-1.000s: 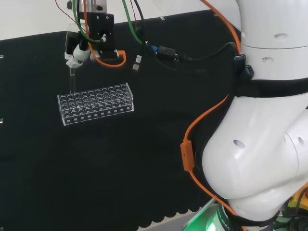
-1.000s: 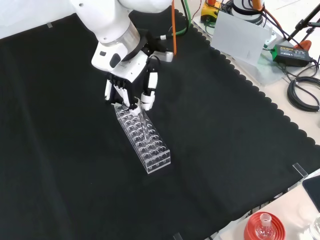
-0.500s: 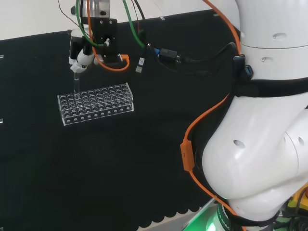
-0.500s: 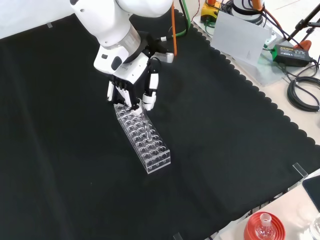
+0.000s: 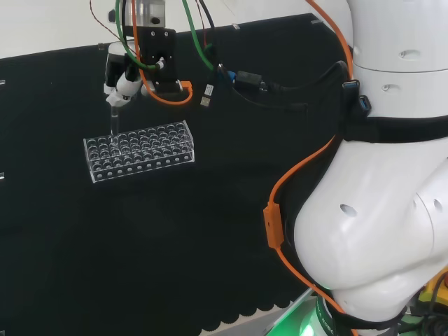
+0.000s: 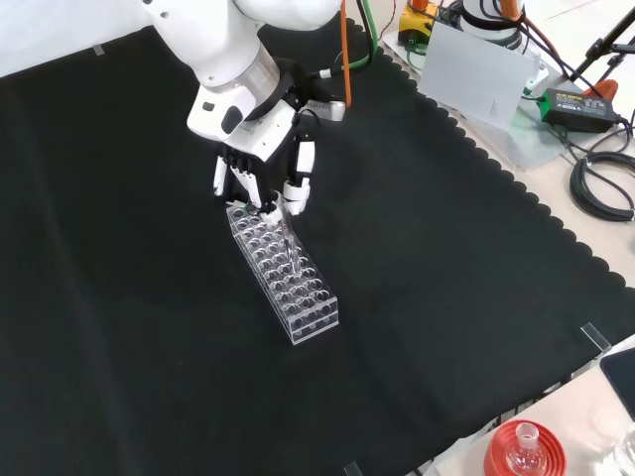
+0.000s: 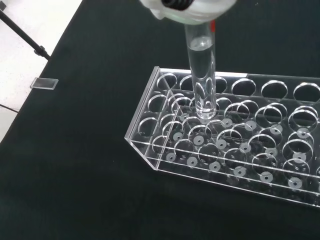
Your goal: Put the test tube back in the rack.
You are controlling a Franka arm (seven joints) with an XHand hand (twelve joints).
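While the hand pinches it, I see the test tube upright. Rounded end points down over the acrylic rack.

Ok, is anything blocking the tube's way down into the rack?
Nothing visible. The test tube, held in the hand, hangs upright over the rack, its bottom tip near the open holes at one end.

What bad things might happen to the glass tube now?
The test tube hangs from the hand with its tip just above the clear rack. If it comes down off-center, the tip could hit the rim between holes and jam or chip. The tube looks slightly tilted, so pushing down might tip or drag the light rack across the cloth.
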